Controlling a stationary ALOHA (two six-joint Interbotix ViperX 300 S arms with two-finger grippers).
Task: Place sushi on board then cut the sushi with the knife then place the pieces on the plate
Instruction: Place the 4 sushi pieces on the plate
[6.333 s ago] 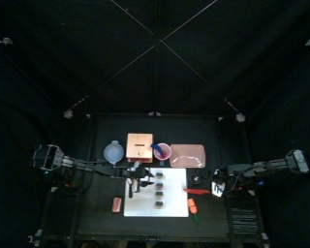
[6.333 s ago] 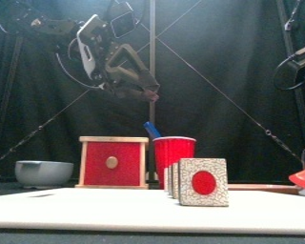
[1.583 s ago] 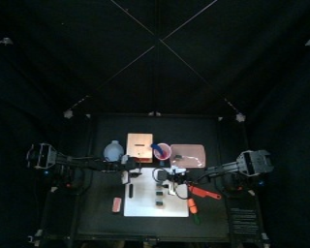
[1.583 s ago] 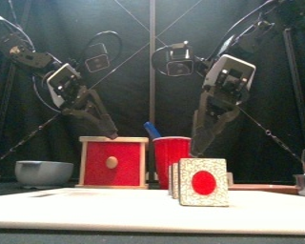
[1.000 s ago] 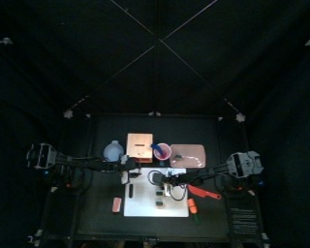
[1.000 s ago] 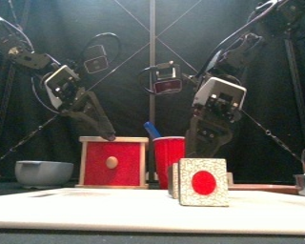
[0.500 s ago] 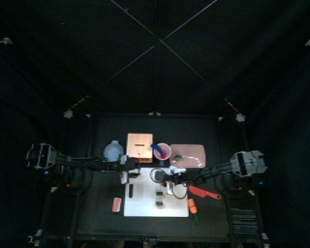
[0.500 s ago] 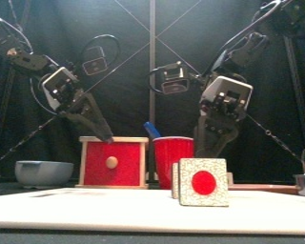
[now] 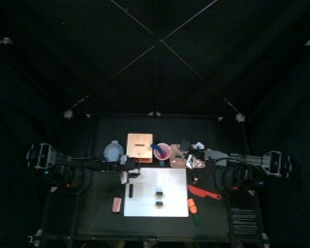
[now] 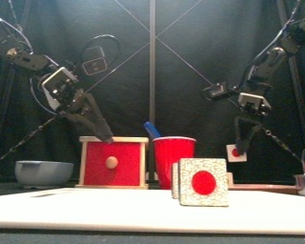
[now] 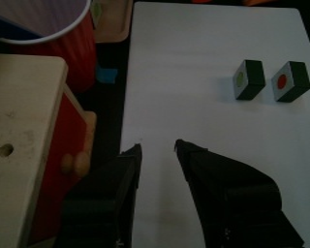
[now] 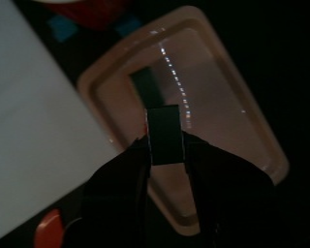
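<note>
Two dark green sushi pieces [image 10: 204,182] stand side by side on the white board [image 9: 172,184]; the left wrist view shows them too [image 11: 289,81]. My right gripper [image 12: 165,140] is shut on a third sushi piece [image 12: 163,124] and holds it just above the pink plate [image 12: 229,87]. A dark shape on the plate beyond it looks like another piece [image 12: 148,85]. In the front view the held piece [image 10: 235,151] hangs well above table level. My left gripper [image 11: 155,148] is open and empty over the board's left part, near the wooden box [image 11: 28,145].
A red toy knife [image 9: 197,202] lies at the board's right edge. Behind the board stand the red cup [image 9: 163,151], the wooden box [image 9: 140,146] and the blue-grey bowl [image 9: 112,152]. A small red toy [image 9: 116,203] lies left of the board.
My right gripper has moved from the board with a sushi piece and swung right and back, over the pink plate. The left arm has moved left and down.
</note>
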